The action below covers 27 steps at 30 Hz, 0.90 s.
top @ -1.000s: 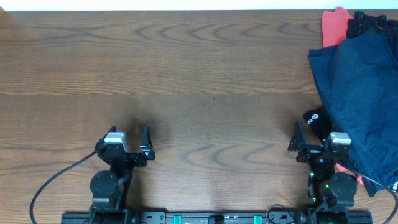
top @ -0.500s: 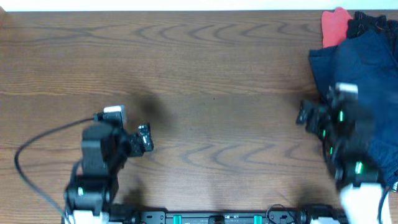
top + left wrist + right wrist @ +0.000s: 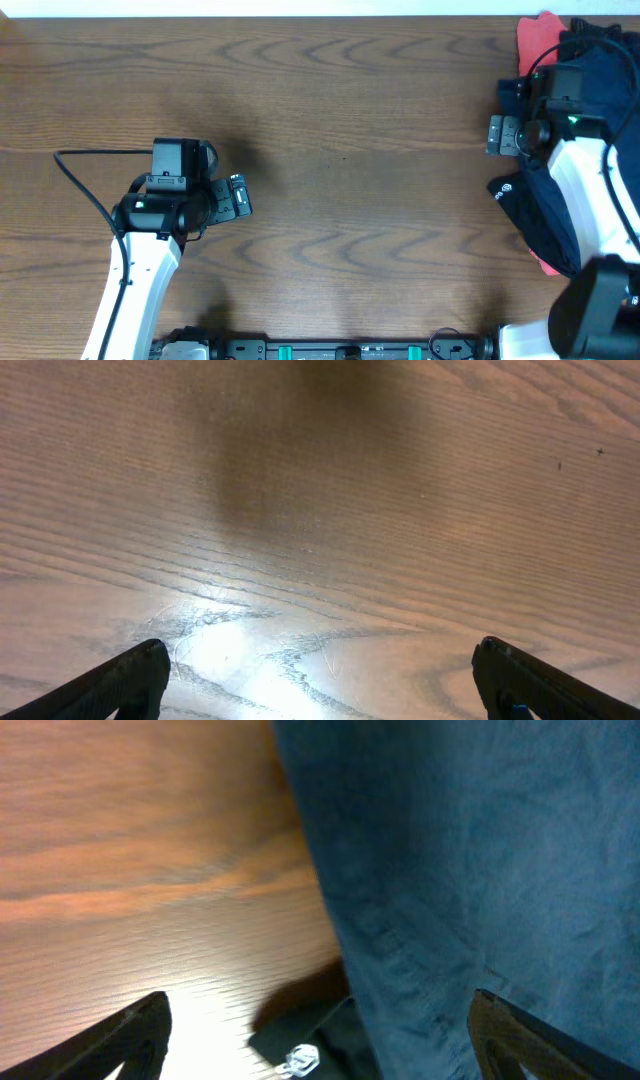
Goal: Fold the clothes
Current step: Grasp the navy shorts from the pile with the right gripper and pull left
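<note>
We found the clothes (image 3: 620, 100) heaped at the right edge of the table (image 3: 340, 100). A navy garment (image 3: 480, 870) lay on top, with a red-orange piece (image 3: 535, 40) at the far corner and a black piece (image 3: 508, 193) sticking out on the left. The right gripper (image 3: 498, 136) hung over the navy edge, fingers (image 3: 540, 1040) spread wide with nothing gripped. The left gripper (image 3: 238, 197) was over bare wood, well apart from the pile, its fingers (image 3: 130, 680) also spread wide and empty.

No writing to read anywhere at this moment. One small white emblem (image 3: 299, 1060) sits on the black garment (image 3: 514, 200) at the edge of the pile on the worktop, but it's too small and blurred to make out any letters.
</note>
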### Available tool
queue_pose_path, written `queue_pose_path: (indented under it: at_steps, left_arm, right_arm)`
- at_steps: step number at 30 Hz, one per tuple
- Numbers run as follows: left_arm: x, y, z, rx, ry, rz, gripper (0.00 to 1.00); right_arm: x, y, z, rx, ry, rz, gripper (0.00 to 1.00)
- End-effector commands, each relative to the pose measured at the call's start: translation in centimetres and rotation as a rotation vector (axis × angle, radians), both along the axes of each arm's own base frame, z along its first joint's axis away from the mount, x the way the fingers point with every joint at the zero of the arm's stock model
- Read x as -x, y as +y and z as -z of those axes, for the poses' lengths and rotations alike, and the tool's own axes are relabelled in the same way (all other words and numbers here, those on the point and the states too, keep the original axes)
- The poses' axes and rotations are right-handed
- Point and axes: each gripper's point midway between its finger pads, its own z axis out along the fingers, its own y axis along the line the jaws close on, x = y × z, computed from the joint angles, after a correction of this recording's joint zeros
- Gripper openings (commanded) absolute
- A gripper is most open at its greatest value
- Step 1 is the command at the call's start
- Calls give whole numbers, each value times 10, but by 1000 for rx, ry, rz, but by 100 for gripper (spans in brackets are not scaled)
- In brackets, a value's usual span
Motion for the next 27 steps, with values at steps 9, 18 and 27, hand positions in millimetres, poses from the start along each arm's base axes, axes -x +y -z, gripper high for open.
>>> queue_pose_path:
  at_steps: [9, 18, 27]
  left_arm:
    - [-3, 1, -5, 10, -10, -27, 98]
    - [-3, 1, -5, 11, -9, -27, 98]
    - [-3, 1, -5, 10, -10, -27, 98]
  right_arm:
    - [3, -45, 58, 125, 158, 98, 72]
    - [5, -50, 68, 140, 181, 113, 30]
    - [5, -57, 64, 169, 165, 164, 1]
